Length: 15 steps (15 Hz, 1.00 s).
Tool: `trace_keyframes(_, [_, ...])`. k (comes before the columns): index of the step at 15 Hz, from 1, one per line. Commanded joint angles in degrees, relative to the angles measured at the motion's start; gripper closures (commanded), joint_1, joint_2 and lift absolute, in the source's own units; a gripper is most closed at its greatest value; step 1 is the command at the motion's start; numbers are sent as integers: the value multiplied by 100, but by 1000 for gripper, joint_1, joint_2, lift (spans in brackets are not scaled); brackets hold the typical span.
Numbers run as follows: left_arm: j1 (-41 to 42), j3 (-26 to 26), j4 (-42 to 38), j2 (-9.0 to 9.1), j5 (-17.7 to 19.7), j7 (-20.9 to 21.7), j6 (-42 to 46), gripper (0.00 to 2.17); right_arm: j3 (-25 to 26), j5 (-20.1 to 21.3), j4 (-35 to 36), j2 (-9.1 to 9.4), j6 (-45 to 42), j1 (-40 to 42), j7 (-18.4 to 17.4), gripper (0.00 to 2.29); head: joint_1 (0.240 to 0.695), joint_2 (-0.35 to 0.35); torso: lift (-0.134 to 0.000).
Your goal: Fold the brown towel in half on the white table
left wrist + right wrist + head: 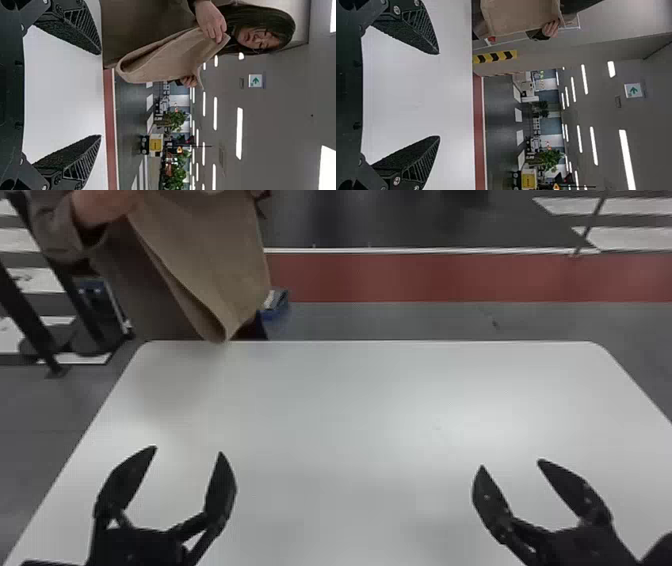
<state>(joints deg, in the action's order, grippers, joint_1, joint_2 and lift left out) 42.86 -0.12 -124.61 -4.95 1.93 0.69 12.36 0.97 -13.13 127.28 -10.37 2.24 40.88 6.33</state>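
Grey floor [400,320] lies beyond my white desk [340,415]. Head view: left claw [188,450] and right claw [510,464] are spread; the brown towel [210,260] hangs by the far edge. Left wrist view: a person's hands [211,21] hold it; I'd let it lie flat first. Right wrist view: with fingers [413,31] apart, I'd pinch matching corners evenly.

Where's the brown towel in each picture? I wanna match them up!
Head view: the brown towel hangs at the far left, by the white table's far edge.
Left wrist view: the brown towel is held up in a person's hands.
Right wrist view: the brown towel is beside a hand.
Shared landmark: the red floor strip past the table.
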Motion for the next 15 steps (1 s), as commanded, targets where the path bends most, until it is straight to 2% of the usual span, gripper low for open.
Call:
trace_keyframes(1, [38,-24,-28,29,0,-17,16,144,26,30,263,-9,440,87,-9,130,695,19,-123])
trace_keyframes(15, [214,-50,-222,46,-53,-25,-2,137,43,91,509,0,264,342,-70,134,695,15,-123])
